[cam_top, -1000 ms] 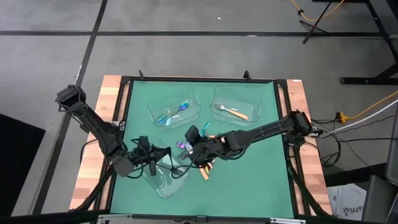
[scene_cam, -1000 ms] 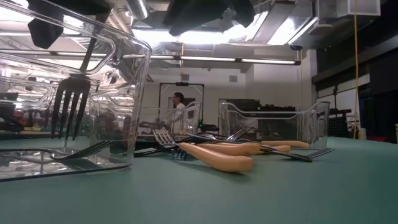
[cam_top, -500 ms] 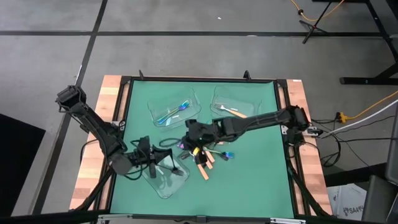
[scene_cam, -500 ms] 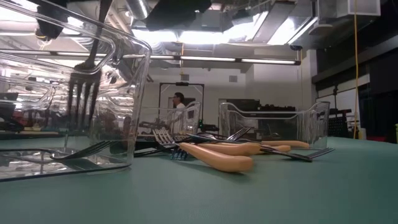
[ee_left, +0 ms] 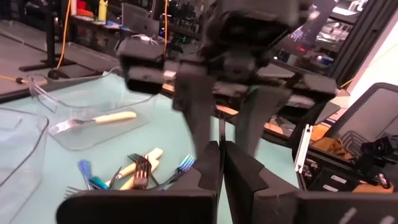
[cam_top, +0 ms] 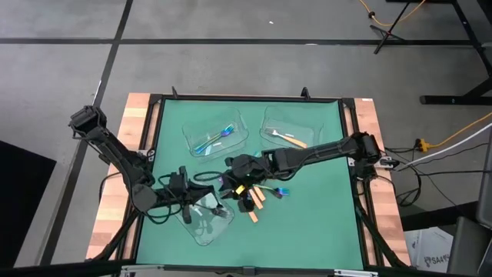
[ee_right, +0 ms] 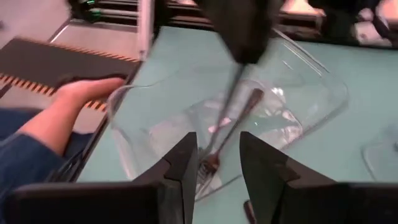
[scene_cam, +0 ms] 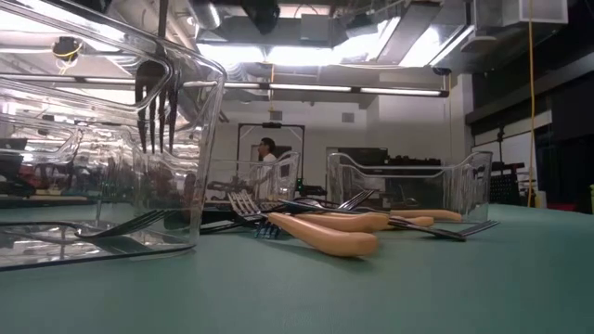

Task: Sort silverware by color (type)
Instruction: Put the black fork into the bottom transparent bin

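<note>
Holding a dark fork (scene_cam: 154,102) clamped upright over the near tray (cam_top: 201,219) at seven o'clock, the left claw (cam_top: 206,203) should part only once the right claw has closed on the fork; the right claw (cam_top: 240,185), fingers apart, hovers above the desk's (cam_top: 323,223) central pile (cam_top: 257,194).

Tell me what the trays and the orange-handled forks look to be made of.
Trays: clear, glossy hard plastic, by their see-through walls and bright reflections. Orange-handled forks: smooth matte handles, probably plastic or resin, with thin grey tines that look like metal.
</note>
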`<state>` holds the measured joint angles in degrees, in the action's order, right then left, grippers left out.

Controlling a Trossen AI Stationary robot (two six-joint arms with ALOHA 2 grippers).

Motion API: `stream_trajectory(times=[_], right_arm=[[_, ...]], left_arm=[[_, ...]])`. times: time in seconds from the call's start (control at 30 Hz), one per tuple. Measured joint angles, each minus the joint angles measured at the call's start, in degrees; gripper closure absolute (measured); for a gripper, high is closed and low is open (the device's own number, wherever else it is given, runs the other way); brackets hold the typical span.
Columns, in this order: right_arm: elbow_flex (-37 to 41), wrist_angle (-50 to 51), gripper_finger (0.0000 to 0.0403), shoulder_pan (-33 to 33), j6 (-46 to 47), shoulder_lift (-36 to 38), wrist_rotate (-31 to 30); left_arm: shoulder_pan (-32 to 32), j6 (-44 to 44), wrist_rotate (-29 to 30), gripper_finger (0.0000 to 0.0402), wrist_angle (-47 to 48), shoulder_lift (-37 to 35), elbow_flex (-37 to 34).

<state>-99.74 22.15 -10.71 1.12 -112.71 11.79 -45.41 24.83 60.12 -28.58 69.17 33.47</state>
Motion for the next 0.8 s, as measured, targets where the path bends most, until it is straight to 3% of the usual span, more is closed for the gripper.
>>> stream_trajectory(times=[0.2,0.43,0.8], right_arm=[[0.0,-1.8,0.0293,-0.1,3.0,-2.0,-0.6],[0.0,-2.2,0.0293,-0.2,3.1,-3.7,4.7],[0.0,-6.3,0.0293,-0.6,3.1,-5.7,2.3]], left_arm=[[0.0,-3.1,-1.1,0.0397,-2.5,0.0,0.0],[0.0,-3.1,-1.1,0.0396,-2.5,0.0,0.0],[0.0,-3.0,-1.1,0.0396,-2.4,0.0,0.0]])
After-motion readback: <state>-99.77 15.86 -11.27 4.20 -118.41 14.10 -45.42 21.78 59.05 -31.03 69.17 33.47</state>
